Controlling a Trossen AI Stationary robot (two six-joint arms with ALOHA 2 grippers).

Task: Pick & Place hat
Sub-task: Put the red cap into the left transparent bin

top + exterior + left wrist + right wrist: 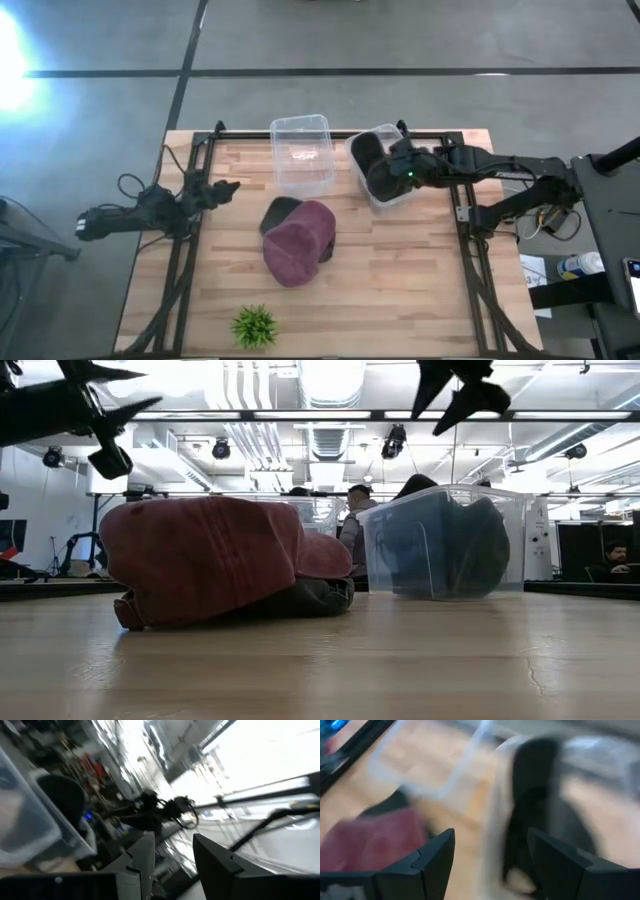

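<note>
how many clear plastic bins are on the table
2. An empty bin at the table's far edge, centre; a second bin just right of it, holding a dark hat, with the right pincer over it.

— Inspector, any legible text, labels, brands, numbers or signs?

— None. The maroon hat at the bench's centre carries no readable mark, and the two clear bins along the far edge show no lettering either.

— And beyond the bench?

— The room behind shows lights and equipment, but no sign or number can be made out there.
</note>
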